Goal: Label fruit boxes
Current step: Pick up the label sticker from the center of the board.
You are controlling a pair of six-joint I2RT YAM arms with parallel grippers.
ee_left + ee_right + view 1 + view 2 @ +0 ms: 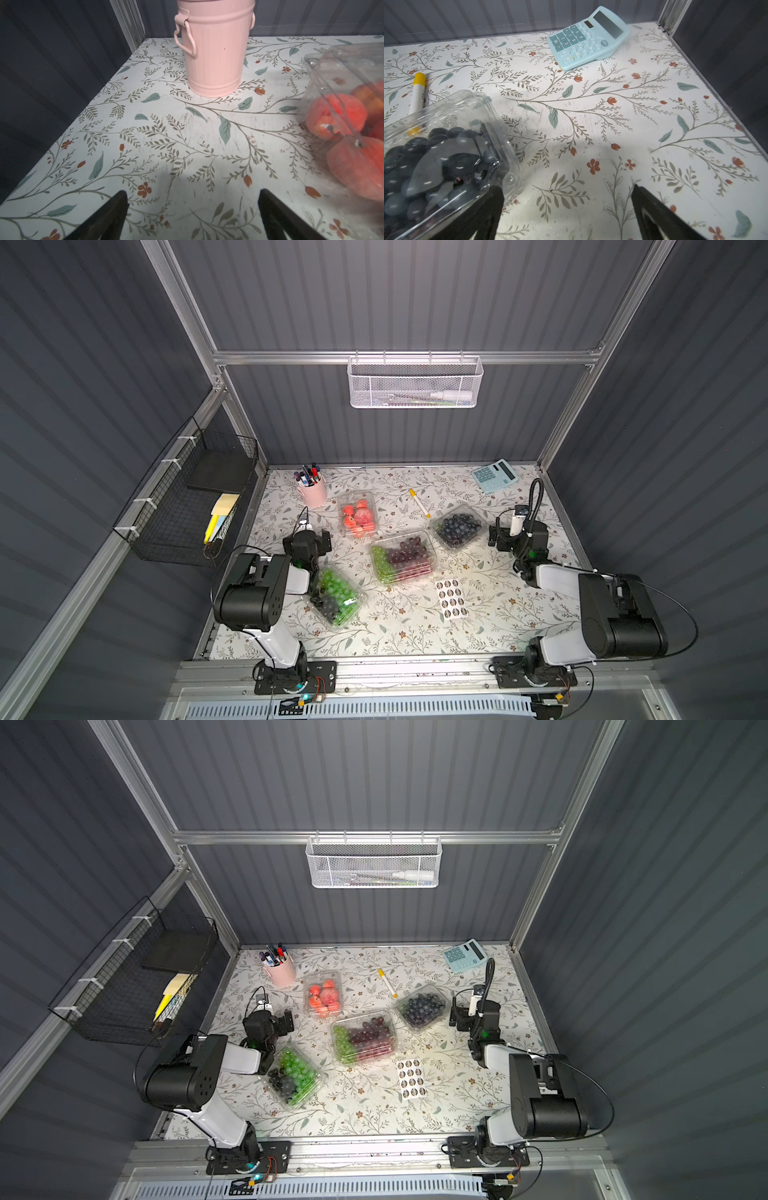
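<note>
So the bit the next move hangs on is the sticker sheet (453, 598). It lies flat toward the front of the table (415, 630), just off the front right corner of the green-and-red grape box (402, 556), with its long side running roughly front to back. It sits closer to the front edge than either gripper, and both point away from it. We reckon the right gripper (566, 187) is the nearer one, so it'd need to pull back and swing inward. Both grippers are spread wide with nothing in them. The left gripper (192, 192) hovers over bare table with the pink pail (216, 52) ahead and the peach box (342, 116) off to its side. The right one is just beside the blueberry box (446, 158). The green-and-black grape box (336, 600) sits front left, partly under the left arm (266, 585). We can't spot a sticker on any lid yet. For readable stuff, we only get the digits and signs on the blue calculator (587, 39) keys. The print on the yellow-capped marker (418, 91) and the stickers is too small for us.
</note>
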